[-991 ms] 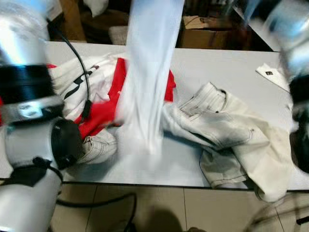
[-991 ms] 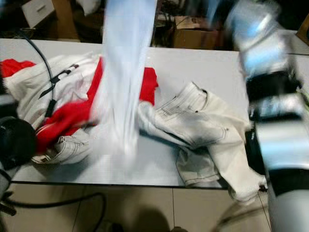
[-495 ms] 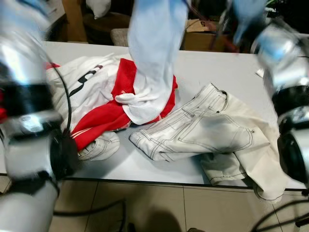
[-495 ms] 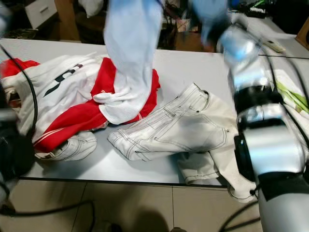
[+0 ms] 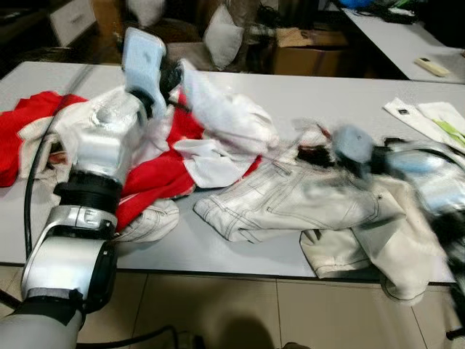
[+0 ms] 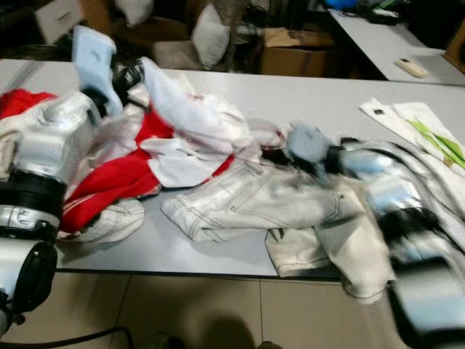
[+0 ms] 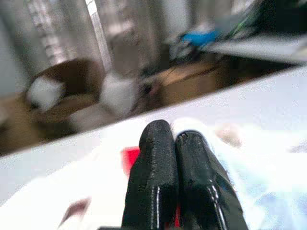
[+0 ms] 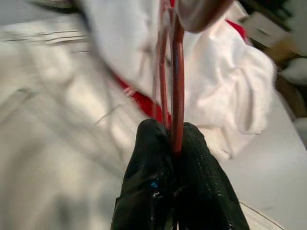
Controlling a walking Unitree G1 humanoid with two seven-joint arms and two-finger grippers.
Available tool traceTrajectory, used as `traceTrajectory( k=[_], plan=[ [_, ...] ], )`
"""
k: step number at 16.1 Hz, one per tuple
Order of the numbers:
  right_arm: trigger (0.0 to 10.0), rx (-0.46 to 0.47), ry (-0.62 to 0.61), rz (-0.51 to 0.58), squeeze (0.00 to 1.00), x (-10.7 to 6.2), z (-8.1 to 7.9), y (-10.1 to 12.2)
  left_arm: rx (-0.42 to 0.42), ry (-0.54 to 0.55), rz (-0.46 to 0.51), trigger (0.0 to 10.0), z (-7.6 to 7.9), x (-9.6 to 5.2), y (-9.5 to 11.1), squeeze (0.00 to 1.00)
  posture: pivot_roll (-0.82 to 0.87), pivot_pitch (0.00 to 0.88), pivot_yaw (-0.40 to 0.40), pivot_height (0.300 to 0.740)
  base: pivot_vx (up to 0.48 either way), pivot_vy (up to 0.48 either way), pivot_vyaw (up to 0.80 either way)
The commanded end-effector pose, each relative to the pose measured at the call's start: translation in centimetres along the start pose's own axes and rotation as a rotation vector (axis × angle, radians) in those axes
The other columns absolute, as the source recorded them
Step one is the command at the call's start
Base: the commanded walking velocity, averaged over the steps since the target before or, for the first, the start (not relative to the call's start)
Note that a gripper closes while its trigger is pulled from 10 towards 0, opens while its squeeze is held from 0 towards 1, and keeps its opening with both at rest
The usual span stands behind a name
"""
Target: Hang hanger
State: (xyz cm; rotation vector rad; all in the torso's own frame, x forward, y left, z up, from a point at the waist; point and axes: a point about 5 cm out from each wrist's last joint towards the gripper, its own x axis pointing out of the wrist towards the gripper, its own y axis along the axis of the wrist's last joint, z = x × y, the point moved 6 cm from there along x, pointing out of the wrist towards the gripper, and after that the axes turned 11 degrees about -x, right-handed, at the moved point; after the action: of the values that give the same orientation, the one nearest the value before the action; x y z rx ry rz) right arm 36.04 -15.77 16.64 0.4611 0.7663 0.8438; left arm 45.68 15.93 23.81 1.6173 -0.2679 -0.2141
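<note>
Lowered since before onto the worktop [image 5: 240, 251], the white garment [image 5: 225, 120] lies unhung; right tool [image 8: 173, 143] is clamped on the hanger [image 8: 176, 72], left tool [image 7: 175, 143] closed.

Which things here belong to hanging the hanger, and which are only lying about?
For the job: hanger, held by the right gripper; white garment; left gripper.

Lying about: pale jeans, red and white clothes, papers, table.
</note>
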Motion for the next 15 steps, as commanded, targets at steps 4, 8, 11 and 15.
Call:
traceTrajectory(
  k=[4, 8, 11, 15],
  plan=[
    [10.0, -0.025, 0.080, 0.038, 0.00, -2.8, -0.1, 2.9, 0.219, 0.168, -0.186, 10.0, -3.6, -0.9, -5.0, 0.00, -0.16, 0.000, 0.068, 0.740, 0.000, 0.000, 0.00],
    [10.0, -0.070, -0.041, 0.042, 0.00, -5.6, 2.2, 5.0, 0.202, -0.025, -0.276, 10.0, -3.4, -2.2, -6.9, 1.00, -0.16, 0.000, 0.082, 0.740, 0.000, 0.000, 0.00],
    [10.0, -0.073, -0.088, -0.052, 0.00, -7.8, 3.2, 4.3, 0.215, -0.047, -0.244, 10.0, -4.8, -2.7, -5.4, 1.00, -0.15, 0.000, 0.080, 0.740, 0.000, 0.000, 0.00],
    [10.0, -0.005, -0.100, -0.098, 0.00, -10.8, 3.2, 4.5, 0.181, -0.181, -0.206, 10.0, -5.5, -4.0, -2.8, 1.00, -0.16, 0.000, 0.075, 0.740, 0.000, 0.000, 0.00]
  ],
)
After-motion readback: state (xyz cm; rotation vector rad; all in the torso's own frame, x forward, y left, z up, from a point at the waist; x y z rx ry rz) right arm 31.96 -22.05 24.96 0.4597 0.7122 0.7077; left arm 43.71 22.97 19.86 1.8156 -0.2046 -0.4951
